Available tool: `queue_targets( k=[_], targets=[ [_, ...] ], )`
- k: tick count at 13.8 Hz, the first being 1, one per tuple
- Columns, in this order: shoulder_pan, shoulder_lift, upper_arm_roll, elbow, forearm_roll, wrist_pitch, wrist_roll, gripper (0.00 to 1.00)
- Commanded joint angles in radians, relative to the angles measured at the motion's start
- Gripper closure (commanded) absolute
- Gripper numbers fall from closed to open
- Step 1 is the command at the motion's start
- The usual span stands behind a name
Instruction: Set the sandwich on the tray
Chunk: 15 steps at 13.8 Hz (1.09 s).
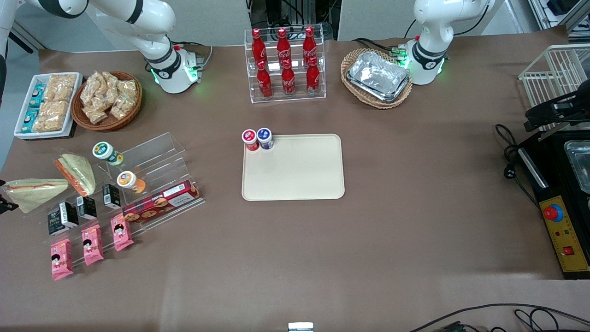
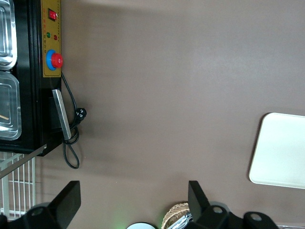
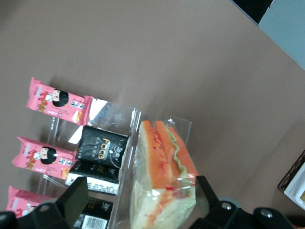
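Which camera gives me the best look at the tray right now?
The front view: the whole tray shows, with two small jars at one corner. The left wrist view catches only one end of it. The right wrist view misses it, showing the gripper, jaws open, over the wrapped sandwich.

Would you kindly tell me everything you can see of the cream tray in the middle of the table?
The tray is a large cream-beige rectangle, plastic by its look, with rounded corners and a low rim. It lies flat on the brown table, nearer the camera than the bottle rack. Two small capped pots stand at one corner; otherwise it is bare. The gripper is far off, open above the sandwich toward the working arm's end.
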<state>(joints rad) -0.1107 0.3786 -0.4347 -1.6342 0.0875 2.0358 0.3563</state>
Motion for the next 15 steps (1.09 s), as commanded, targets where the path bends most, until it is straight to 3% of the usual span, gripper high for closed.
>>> queue_targets(
  k=[1,8,13,15],
  targets=[
    [0.002,-0.018,0.001,0.028,0.026,-0.029,-0.022,0.00],
    [-0.006,-0.030,-0.001,-0.035,0.028,-0.009,-0.053,0.00],
    [-0.014,-0.041,0.001,-0.122,0.029,0.107,-0.066,0.00],
    [-0.010,-0.032,0.001,-0.124,0.061,0.113,-0.068,0.00]
  ],
)
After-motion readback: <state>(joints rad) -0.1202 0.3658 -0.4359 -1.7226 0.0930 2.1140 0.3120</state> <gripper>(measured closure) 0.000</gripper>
